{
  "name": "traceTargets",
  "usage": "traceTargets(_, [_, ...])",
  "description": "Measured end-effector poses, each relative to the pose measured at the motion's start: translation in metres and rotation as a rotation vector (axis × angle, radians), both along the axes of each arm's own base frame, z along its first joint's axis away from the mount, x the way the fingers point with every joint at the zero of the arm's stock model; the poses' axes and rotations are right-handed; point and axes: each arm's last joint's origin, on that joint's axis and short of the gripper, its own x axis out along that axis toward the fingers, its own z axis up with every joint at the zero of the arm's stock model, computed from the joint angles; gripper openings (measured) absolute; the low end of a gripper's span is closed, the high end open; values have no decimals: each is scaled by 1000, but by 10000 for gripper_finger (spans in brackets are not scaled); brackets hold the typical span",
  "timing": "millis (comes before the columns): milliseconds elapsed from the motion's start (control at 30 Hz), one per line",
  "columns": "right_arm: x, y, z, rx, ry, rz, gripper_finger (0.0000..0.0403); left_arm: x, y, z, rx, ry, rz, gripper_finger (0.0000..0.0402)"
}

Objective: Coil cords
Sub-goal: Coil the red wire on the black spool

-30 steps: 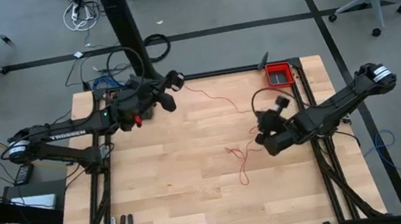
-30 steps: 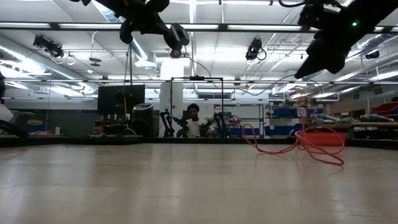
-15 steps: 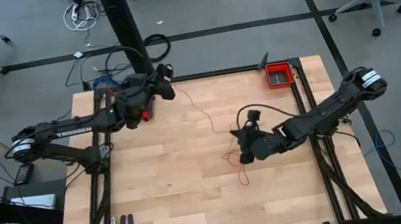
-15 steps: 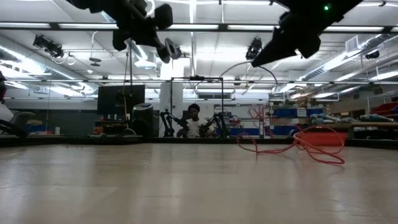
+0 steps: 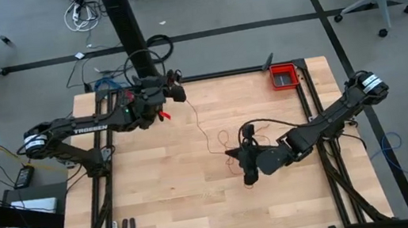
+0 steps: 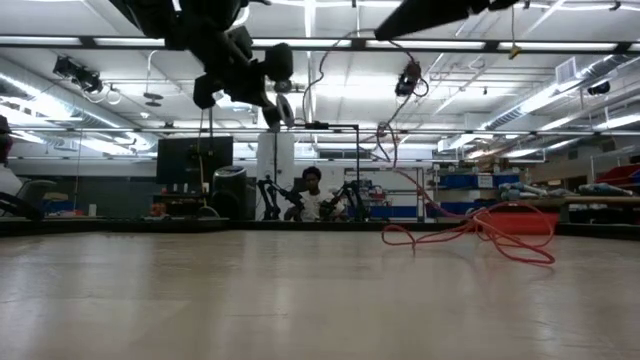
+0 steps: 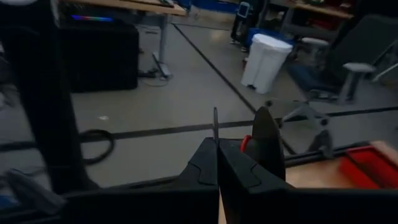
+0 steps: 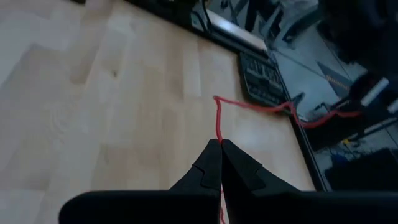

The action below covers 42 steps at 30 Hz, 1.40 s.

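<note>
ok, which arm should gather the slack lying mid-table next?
Right, probably. The right gripper is shut on the red cord and sits beside the slack loops mid-table. The left gripper, also shut on the cord, is at the table's far edge, so it looks better used as the anchor.

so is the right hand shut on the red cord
Yes, in the right wrist view the right hand is closed with the red cord pinched at its tips.

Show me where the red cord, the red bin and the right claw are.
red cord [image 8: 218, 124]: right wrist view, on the straight stretch just beyond the fingertips.
red bin [image 5: 284, 76]: high view, on its rim at the table's far right corner.
right claw [image 8: 220, 142]: right wrist view, at the closed fingertips pinching the cord.
</note>
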Motion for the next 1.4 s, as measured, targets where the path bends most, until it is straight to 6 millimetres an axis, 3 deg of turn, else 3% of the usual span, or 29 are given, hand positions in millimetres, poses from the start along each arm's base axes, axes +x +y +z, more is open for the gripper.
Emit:
traceTargets(200, [2, 2, 7, -14, -31, 18, 0, 3, -1, 1, -27, -45, -73, 1])
traceTargets(800, [17, -3, 26, -54, -172, 217, 0, 11, -10, -2, 28, 161, -507, 5])
traceTargets(1067, [26, -13, 44, -21, -224, 245, 0, 16, -6, -11, 36, 196, -406, 5])
traceTargets(1400, [27, -14, 50, -51, -238, 250, 0, 32, -1, -38, -127, 58, -334, 5])
